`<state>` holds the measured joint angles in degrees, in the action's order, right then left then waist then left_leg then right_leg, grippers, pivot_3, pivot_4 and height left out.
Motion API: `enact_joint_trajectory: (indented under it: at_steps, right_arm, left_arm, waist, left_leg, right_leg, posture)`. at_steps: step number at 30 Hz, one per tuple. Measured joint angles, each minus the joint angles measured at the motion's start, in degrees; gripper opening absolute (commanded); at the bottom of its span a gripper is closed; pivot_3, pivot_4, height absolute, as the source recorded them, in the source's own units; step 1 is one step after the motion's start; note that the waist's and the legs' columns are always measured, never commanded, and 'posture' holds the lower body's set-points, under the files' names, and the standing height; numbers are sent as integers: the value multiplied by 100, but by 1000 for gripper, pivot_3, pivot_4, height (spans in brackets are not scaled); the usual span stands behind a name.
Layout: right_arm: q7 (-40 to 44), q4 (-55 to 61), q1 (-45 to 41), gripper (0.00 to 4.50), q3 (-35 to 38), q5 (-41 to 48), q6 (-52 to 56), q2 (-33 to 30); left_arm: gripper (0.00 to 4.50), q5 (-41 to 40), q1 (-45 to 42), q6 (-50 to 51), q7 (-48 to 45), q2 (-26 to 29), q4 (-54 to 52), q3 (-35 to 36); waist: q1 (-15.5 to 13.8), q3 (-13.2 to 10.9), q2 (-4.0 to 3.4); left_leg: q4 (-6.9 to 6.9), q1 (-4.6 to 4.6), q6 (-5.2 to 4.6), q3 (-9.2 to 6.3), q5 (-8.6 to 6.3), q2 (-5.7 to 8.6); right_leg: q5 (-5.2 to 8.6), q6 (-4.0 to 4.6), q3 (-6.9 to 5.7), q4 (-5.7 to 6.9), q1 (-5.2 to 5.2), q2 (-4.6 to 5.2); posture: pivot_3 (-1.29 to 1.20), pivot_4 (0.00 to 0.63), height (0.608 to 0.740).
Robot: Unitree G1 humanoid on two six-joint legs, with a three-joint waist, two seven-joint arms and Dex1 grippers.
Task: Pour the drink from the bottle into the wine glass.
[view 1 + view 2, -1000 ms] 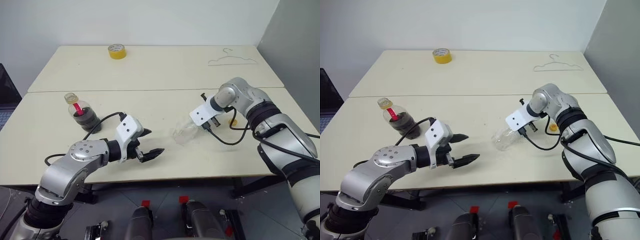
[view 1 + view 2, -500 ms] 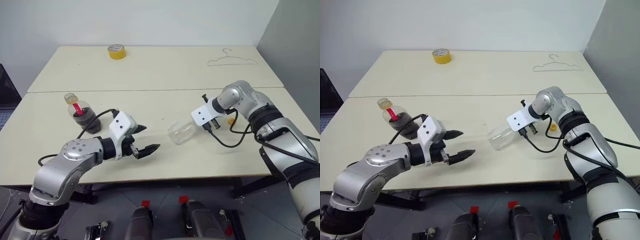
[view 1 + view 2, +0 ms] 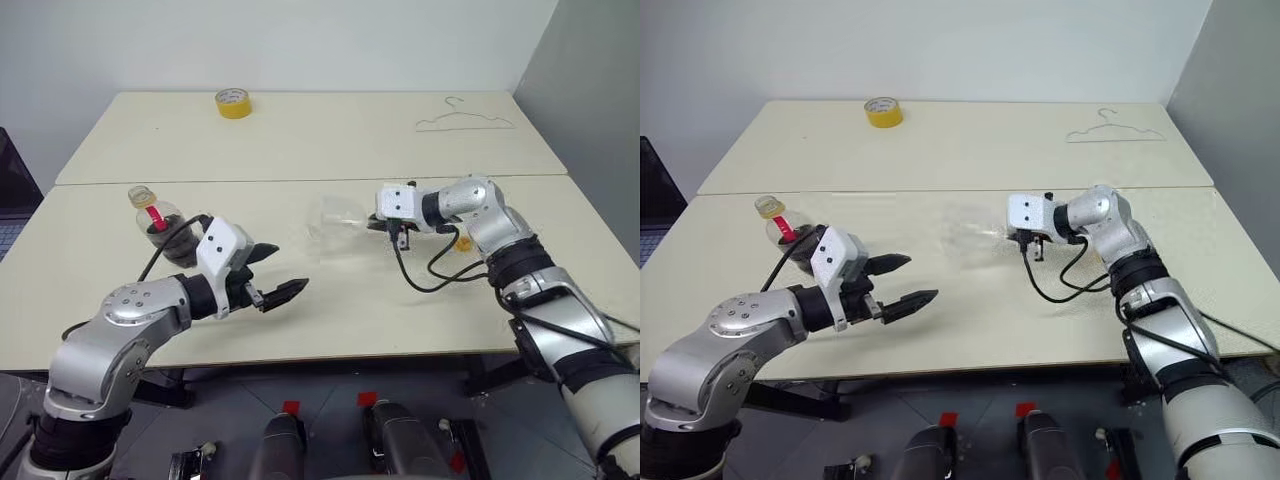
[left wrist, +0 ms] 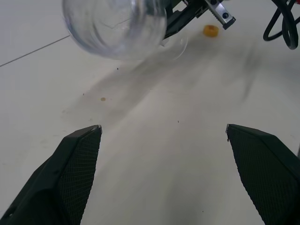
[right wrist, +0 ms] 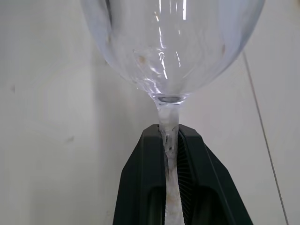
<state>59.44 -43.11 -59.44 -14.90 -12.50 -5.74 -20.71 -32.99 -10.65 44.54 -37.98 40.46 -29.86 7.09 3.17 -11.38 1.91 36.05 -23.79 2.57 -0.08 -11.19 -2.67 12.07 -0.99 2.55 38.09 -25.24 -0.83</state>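
Note:
The wine glass (image 3: 335,218) is clear and lies almost level above the middle of the table, its bowl pointing left. My right gripper (image 5: 169,145) is shut on its stem, just below the bowl (image 5: 171,42). The bottle (image 3: 160,226) stands at the left of the near table with the dark drink in its lower part and a red strip at its neck; a cable and my left wrist partly hide it. My left gripper (image 3: 290,266) hovers open and empty to the right of the bottle. In the left wrist view the glass bowl (image 4: 115,26) hangs ahead of the fingertips (image 4: 89,136).
A small yellow cap (image 3: 462,243) lies on the table by my right forearm. A yellow tape roll (image 3: 233,102) and a wire hanger (image 3: 465,118) rest on the far table. A black cable (image 3: 430,278) loops under the right arm. A seam (image 3: 300,181) joins the two tables.
My right gripper has rolled and swung left and up, bringing the glass from a downward tilt near the tabletop to nearly level. The left gripper drifted slightly left, still open.

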Motion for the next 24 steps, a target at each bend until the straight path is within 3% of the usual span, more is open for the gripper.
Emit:
enact_joint_trajectory:
  at_steps: [6,12,17,24]
  right_arm:
    - [-1312,1160,578,89,859,826,1541,956]
    - [-2598,1903,1157,89,1314,1332,2279,1924]
    - [-3407,1879,1602,89,1207,1343,1822,2550]
    - [-4183,966,1645,89,1033,1100,303,2779]
  left_arm:
    - [4500,2,147,-158,239,-227,-7,189]
    - [4500,8,211,-261,353,-315,-7,217]
    - [4500,11,277,-276,365,-380,-5,209]
    - [4500,28,250,-280,369,-421,-4,165]
  waist:
    - [-1,0,1]
    - [-1,5,7]
    - [9,5,8]
    - [8,8,12]
  left_leg:
    - [1,-1,0,-2,0,-1]
    - [0,-3,0,-1,0,-1]
    - [1,-5,0,-1,0,-1]
    - [1,-4,0,0,0,0]
  right_leg:
    - [-2,-1,-1,5,-2,-1]
    - [-2,-2,0,0,-1,0]
    - [-2,-2,0,-2,-3,-1]
    - [-1,-1,1,-7,0,0]
  posture:
    - [0,150,740]
    - [0,150,740]
    - [0,150,740]
    - [0,150,740]
